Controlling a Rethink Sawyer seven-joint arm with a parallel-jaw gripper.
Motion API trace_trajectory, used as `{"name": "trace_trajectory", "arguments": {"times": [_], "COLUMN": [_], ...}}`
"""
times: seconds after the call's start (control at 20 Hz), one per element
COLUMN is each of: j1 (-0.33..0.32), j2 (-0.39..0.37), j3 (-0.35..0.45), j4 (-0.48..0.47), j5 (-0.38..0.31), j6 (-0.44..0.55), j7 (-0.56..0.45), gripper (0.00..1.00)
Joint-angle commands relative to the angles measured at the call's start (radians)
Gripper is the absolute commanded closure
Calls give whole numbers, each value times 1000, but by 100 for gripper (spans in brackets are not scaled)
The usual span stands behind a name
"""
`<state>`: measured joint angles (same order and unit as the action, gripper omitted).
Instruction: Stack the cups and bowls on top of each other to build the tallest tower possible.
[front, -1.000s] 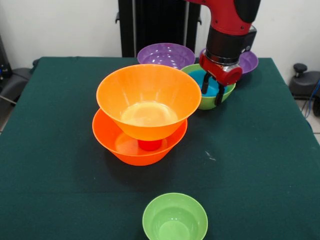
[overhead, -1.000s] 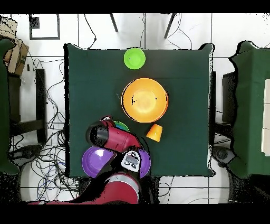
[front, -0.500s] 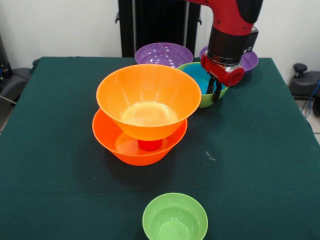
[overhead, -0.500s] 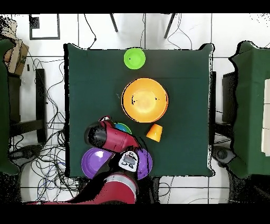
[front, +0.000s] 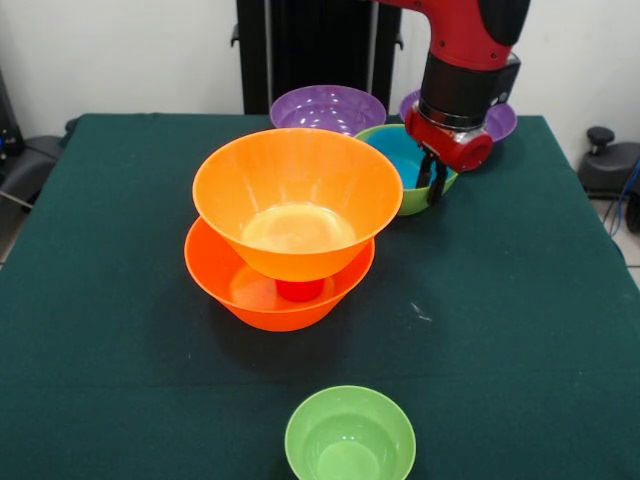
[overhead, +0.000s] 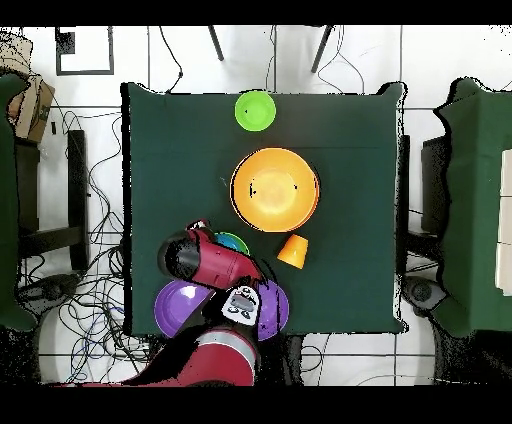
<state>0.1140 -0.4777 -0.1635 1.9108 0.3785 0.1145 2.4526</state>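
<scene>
The tower is a large orange bowl (front: 297, 200) resting on the red cup (front: 300, 290), which stands inside a second large orange bowl (front: 245, 288). It also shows in the overhead view (overhead: 274, 188). My gripper (front: 432, 183) is shut on the right rim of the medium green bowl (front: 412, 203), which holds a blue bowl (front: 400, 158), just behind and right of the tower. The orange cup (overhead: 293, 250) shows only in the overhead view, lying between the tower and my arm. The small green bowl (front: 350, 438) sits alone at the front.
Two purple bowls (front: 328, 107) (front: 500, 122) stand at the far edge on either side of my arm. In the overhead view they lie by the robot's base, one at the left (overhead: 178, 305), one partly under the arm (overhead: 278, 305).
My fingers have closed on the green bowl's rim. The gripper has moved slightly sideways, and the green bowl with the blue one has shifted a little toward the tower.
</scene>
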Motion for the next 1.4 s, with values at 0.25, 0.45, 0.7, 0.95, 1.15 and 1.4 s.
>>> {"name": "trace_trajectory", "arguments": {"times": [0.25,0.45,0.7,0.95,1.15,1.4], "j1": [61,78,86,94,104,111], "j2": [-92,-141,-185,-218,-245,-276], "j3": [35,17,2,-7,-22,-43], "j4": [20,32,36,42,39,35], "j5": [-25,-29,-32,-34,-39,-47], "j6": [144,203,253,287,329,385], "j7": [90,88,83,82,81,75], "gripper": [100,100,100,100,100,100]}}
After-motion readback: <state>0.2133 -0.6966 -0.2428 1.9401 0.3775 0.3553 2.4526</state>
